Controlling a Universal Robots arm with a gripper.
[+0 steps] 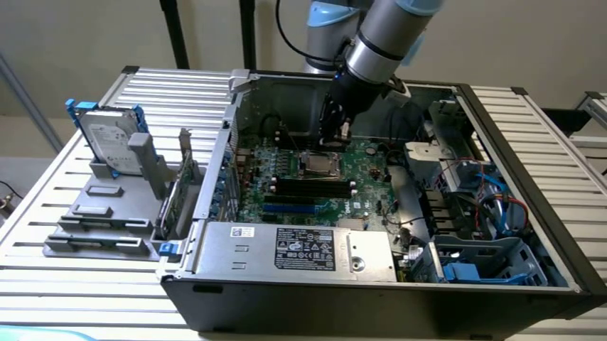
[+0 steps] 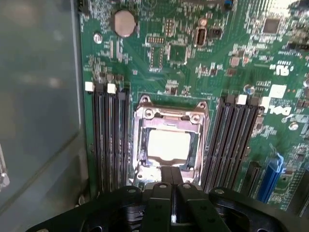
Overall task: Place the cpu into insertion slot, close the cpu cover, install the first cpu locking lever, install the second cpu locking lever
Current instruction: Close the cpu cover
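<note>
a white slatted metal desk carries an open black computer case. its small silvery-beige square cpu sits socketed under the thin grey metal cpu cover. the black pincer, pressed together, hangs by the cover's edge; a sideways slip could gouge the green circuit board.

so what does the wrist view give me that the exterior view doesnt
Wrist view: the cpu showing pale through the window of the cpu cover lying flat over it, plus a coin battery.
Exterior view: the whole open computer case, the power supply, a hard drive beside the case on the slatted table, and the arm.
Both: the hand, shut at the socket's edge, the green circuit board and the black memory slots.
</note>
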